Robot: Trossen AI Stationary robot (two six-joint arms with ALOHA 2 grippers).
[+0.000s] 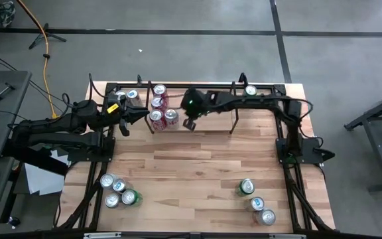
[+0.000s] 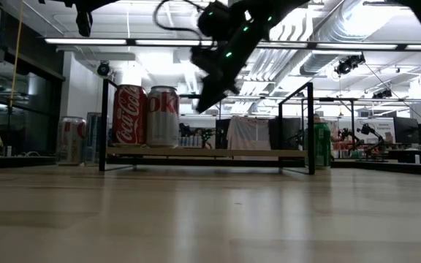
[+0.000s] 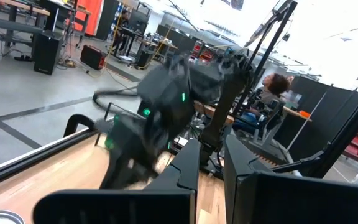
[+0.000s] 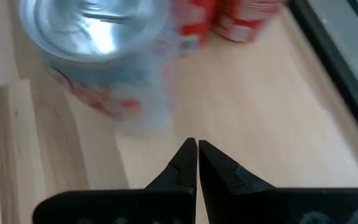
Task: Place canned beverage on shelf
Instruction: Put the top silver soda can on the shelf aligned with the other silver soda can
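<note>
My right gripper [image 1: 190, 123] hangs at upper centre of the high view, fingers together and empty, just beside the cans [image 1: 162, 117] standing on the shelf [image 1: 234, 126]. Swinging left could topple the nearest silver can [image 4: 98, 43]. My left gripper [image 1: 128, 118], also pinched together, crowds them from the other side.

cans [image 1: 161, 109] crowd shelf [image 1: 234, 125] left, right half open

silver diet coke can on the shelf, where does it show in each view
High view: the silver Diet Coke can stands upright at the shelf's left end, just left of the right gripper.
Low view: left of centre, touching the red Coca-Cola can.
Left wrist view: cannot tell.
Right wrist view: blurred, top left.
Shared landmark: the black-rod shelf with its wood base.
</note>
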